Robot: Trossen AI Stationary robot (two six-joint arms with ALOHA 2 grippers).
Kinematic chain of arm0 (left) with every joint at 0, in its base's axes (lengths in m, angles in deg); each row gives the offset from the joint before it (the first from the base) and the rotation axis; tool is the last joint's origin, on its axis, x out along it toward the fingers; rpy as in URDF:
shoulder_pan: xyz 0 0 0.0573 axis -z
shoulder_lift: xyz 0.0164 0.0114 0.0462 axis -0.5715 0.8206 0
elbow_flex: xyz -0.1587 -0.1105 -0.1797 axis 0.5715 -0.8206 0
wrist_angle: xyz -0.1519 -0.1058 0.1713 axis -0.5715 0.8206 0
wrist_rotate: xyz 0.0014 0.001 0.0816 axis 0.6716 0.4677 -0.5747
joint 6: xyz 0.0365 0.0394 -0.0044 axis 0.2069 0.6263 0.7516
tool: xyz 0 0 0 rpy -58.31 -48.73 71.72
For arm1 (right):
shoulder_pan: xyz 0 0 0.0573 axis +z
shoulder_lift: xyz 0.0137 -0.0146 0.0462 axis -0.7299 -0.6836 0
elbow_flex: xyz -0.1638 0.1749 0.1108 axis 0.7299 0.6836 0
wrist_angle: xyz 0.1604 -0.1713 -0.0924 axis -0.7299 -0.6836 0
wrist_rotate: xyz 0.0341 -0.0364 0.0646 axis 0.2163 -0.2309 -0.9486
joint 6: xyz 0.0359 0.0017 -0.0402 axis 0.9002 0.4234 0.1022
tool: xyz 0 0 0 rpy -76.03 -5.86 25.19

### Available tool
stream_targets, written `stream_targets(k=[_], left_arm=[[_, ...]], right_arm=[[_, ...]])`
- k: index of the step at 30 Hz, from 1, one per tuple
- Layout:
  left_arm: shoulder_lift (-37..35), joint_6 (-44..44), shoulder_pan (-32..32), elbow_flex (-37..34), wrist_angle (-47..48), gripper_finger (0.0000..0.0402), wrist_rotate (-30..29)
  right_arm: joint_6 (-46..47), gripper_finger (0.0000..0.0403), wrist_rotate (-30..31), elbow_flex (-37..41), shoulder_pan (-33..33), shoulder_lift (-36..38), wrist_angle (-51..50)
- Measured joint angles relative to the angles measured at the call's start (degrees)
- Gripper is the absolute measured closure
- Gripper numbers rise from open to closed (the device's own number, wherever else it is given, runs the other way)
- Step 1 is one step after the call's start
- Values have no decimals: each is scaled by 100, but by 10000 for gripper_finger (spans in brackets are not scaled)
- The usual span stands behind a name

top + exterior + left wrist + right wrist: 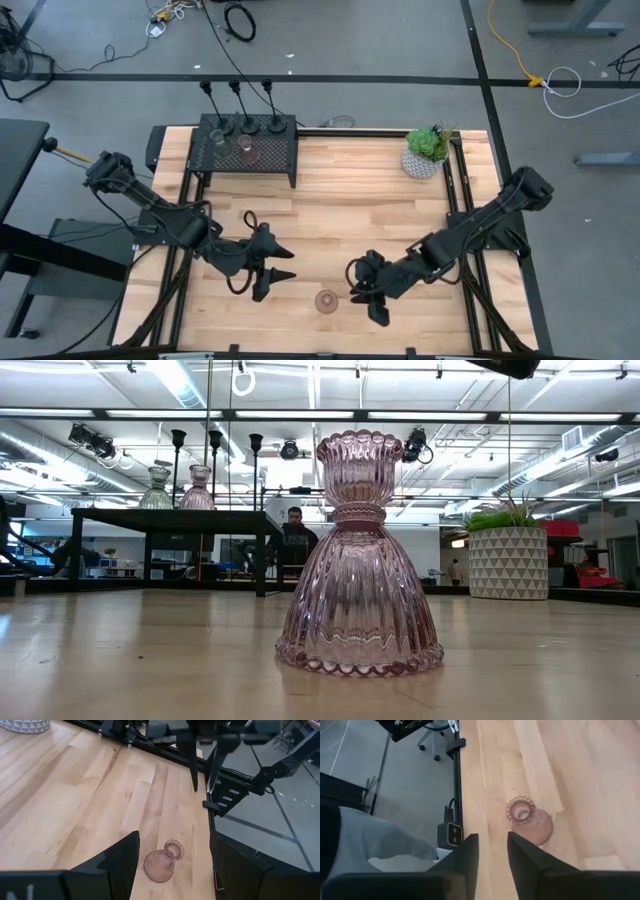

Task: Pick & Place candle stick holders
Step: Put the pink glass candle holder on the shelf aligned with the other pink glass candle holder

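Note:
One pinkish glass candle stick holder (327,300) stands upright on its wide base near the table's near edge; it also shows in the low view (360,560), left wrist view (164,862) and right wrist view (529,820). My left gripper (288,264) is open to its left and touches nothing. My right gripper (360,295) is nearly closed to its right and touches nothing. Three black holders (245,125) and two glass ones (232,143) stand on the black mesh box (270,158) at the far left.
A green plant in a white patterned pot (427,155) stands at the table's far right. The mesh box stands on legs at the far edge (170,520). Bare wood lies between the box and the grippers. A person (294,530) sits in the room behind.

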State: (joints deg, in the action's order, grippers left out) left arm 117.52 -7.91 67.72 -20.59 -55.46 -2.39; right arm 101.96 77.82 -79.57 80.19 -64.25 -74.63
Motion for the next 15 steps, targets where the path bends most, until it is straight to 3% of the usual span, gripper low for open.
stream_targets(k=[15], left_arm=[[-2,-153,0,0,-15,159,3]], right_arm=[[-249,171,45,0,76,-1084,349]])
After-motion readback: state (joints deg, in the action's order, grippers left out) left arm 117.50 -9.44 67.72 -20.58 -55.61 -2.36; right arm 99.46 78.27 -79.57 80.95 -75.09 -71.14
